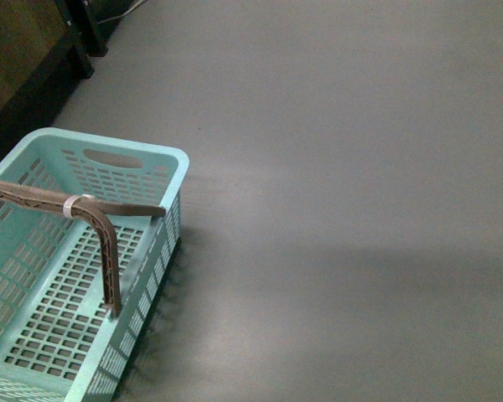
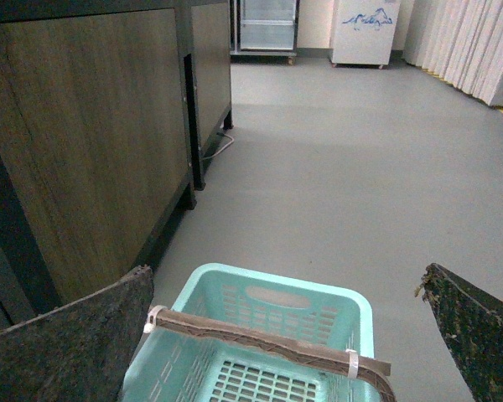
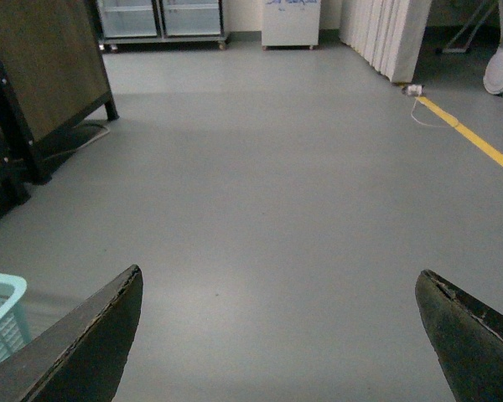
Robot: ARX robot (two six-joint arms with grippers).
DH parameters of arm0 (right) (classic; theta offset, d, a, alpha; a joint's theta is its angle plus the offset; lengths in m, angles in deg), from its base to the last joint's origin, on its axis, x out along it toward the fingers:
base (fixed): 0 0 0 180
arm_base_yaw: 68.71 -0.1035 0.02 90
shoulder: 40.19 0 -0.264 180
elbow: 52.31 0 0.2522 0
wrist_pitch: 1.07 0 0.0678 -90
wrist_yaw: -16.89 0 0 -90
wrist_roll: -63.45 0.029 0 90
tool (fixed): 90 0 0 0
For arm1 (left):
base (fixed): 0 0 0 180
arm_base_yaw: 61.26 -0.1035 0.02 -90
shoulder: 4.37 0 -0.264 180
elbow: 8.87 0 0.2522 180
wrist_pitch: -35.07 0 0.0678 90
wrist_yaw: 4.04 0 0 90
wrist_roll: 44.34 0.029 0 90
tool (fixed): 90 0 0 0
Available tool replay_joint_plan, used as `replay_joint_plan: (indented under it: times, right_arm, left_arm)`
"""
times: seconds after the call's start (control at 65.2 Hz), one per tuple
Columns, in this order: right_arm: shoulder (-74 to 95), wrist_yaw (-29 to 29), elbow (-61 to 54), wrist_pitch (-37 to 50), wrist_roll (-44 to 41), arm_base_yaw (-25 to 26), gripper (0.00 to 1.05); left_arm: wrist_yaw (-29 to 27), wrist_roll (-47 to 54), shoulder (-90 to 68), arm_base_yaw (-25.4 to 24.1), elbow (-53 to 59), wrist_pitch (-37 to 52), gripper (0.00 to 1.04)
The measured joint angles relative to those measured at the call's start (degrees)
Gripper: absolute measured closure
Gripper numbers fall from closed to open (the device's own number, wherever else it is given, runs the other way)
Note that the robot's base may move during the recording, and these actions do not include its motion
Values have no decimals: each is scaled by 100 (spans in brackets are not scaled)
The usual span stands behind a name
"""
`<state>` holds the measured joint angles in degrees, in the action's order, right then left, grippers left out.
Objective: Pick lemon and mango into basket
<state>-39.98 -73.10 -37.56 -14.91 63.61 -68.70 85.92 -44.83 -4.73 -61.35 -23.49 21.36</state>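
In the front view a dark wooden cabinet (image 1: 17,50) edges the scene at 10 o'clock. The basket (image 1: 117,141) sits at 8 o'clock, cut off by the picture's edge: pale teal plastic, rectangular, with slotted walls and floor. Its ribbed brown handles (image 1: 109,251) are bound by a white tie (image 1: 74,203). From 12 to 5 o'clock lies smooth grey floor (image 1: 344,167), wide open. The left gripper (image 2: 285,270) hangs released short of the basket's far rim, its rough dark fingers (image 2: 75,343) wide apart. The right gripper (image 3: 278,272) is likewise spread, over bare floor.
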Motion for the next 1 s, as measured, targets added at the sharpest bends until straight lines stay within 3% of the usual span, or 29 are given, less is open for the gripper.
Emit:
replay_joint_plan:
  times: [0.368, 0.506, 0.583, 0.705, 0.828, 0.996]
  right_arm:
    - [0, 0, 0, 0, 0, 0, 9]
    - [0, 2, 0, 0, 0, -2, 9]
    - [0, -4, 0, 0, 0, 0, 9]
    - [0, 0, 0, 0, 0, -2, 9]
    - [0, 0, 0, 0, 0, -2, 9]
    - [0, -2, 0, 0, 0, 0, 9]
  left_arm:
    - [0, 0, 0, 0, 0, -2, 7]
    - [485, -1803, -1390, -2, -951, -2286, 7]
    - [817, -2791, -1766, -289, -1095, -2448, 7]
    - [1287, -4083, -2557, -970, -1252, -2022, 7]
    - [1460, -4559, -3781, -1545, -1228, -1104, 7]
    - [1235, -4894, -6164, -1757, -1248, 789, 7]
